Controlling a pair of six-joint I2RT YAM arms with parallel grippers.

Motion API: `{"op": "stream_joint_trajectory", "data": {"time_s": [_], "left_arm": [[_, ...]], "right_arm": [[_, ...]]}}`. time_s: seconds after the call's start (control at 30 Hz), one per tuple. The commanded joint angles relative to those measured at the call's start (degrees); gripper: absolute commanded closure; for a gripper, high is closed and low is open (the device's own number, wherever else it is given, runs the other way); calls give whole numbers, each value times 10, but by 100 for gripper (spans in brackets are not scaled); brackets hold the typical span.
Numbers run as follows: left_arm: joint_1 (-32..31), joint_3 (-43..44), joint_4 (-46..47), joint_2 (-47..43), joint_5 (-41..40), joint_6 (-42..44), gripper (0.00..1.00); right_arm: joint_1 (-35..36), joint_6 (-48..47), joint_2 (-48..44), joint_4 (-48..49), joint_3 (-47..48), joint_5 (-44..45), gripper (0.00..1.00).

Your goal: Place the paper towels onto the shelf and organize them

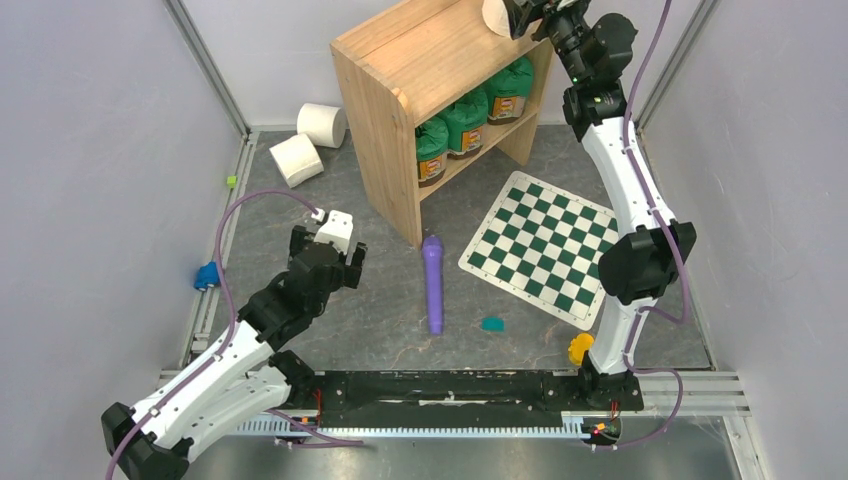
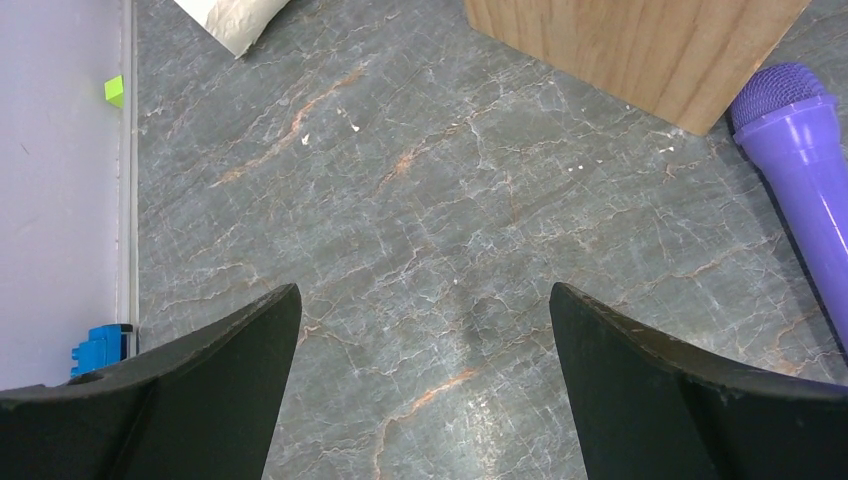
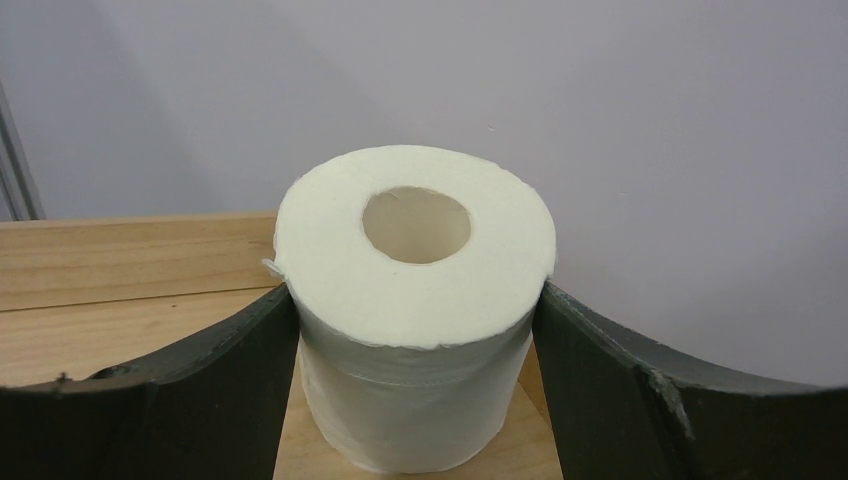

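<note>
One white paper towel roll [image 3: 415,330] stands upright on the top of the wooden shelf [image 1: 440,50], at its far right end [image 1: 495,15]. My right gripper [image 3: 415,290] is shut on this roll, with a finger pressing each side of its upper rim; in the top view it [image 1: 515,15] is at the shelf's far end. Two more rolls lie on the table left of the shelf, one [image 1: 322,124] farther back and one [image 1: 296,160] nearer. My left gripper [image 1: 328,248] is open and empty above bare table [image 2: 424,300], in front of those rolls; the nearer roll's edge [image 2: 235,18] shows in the left wrist view.
Three green canisters [image 1: 465,120] fill the shelf's lower tier. A checkered board [image 1: 545,245] lies to the right. A purple microphone [image 1: 433,285] lies in front of the shelf, with a teal piece [image 1: 492,324], a yellow object [image 1: 580,348], a blue toy [image 1: 207,274] and a small green cube [image 1: 231,181] around.
</note>
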Motion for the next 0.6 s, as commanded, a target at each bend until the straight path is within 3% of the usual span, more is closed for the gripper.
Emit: {"op": "stream_joint_trajectory", "data": {"time_s": [0.0,0.2,0.43,0.53,0.57], "left_arm": [[-2,1,24,5,-14,13,0],[-2,2,25,3,-5,13,0],[-2,3,22,-7,6,13,0],[-2,2,21,-17,7,13,0],[-2,3,20,-18,7,13,0]], "right_arm": [[-3,-15,-10,50,19,43,74],[-4,-43,-12,46,-1,62,66],[-4,-42,-39,53,-33,47,28],[-5,-39,-73,77,-72,43,2],[-4,-37,-88,85,-91,43,2]]}}
